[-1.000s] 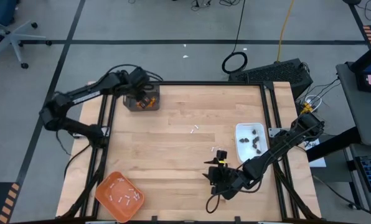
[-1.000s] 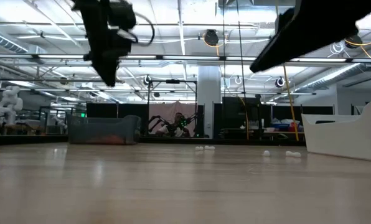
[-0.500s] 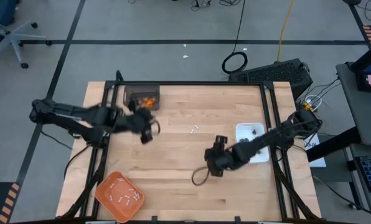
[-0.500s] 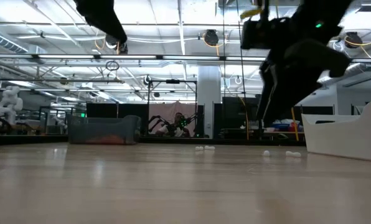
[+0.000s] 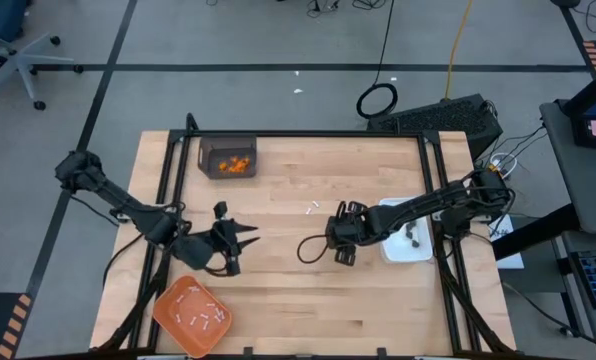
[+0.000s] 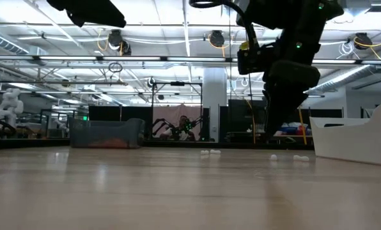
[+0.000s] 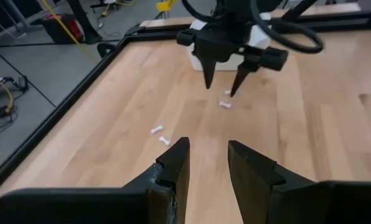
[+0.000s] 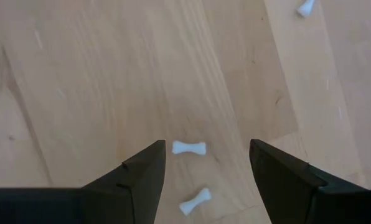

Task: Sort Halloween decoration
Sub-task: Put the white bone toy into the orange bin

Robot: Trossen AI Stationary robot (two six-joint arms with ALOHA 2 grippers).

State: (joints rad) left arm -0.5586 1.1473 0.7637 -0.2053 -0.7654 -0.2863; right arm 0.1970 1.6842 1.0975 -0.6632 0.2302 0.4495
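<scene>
When lowering the right gripper [image 7: 221, 89] onto the white stick [image 8: 188, 147] lying between its fingertips, come straight down and centre on the stick's narrow waist. Keep those jaws as now seen: about half open, holding nothing. Turn the wrist so that the pads close across the short width rather than along the length; likely to skid on bare wood otherwise. Mind the second stick [image 8: 195, 201] close beside the first: close on one only, or risk flicking the neighbour away.

Hold the left gripper [image 7: 207, 146] back, with its jaws partly parted and empty, well above the tabletop [image 5: 278, 290] just beyond the orange tray [image 5: 168, 300] and facing the right one.

For bearings: a further two sticks [image 7: 160, 135] loose on open wood nearer the middle; more white sticks [image 5: 200, 316] already in the orange tray at the near left corner; orange bits [image 5: 238, 163] in the clear bin [image 5: 210, 160] at the far left; dark bits [image 5: 415, 232] in the white dish [image 5: 421, 252].

Watch the dish rim, just beside the working gripper on its outer side. Plenty of bare wood between the two grippers for a carry toward the tray, provided the left one clears the path.
</scene>
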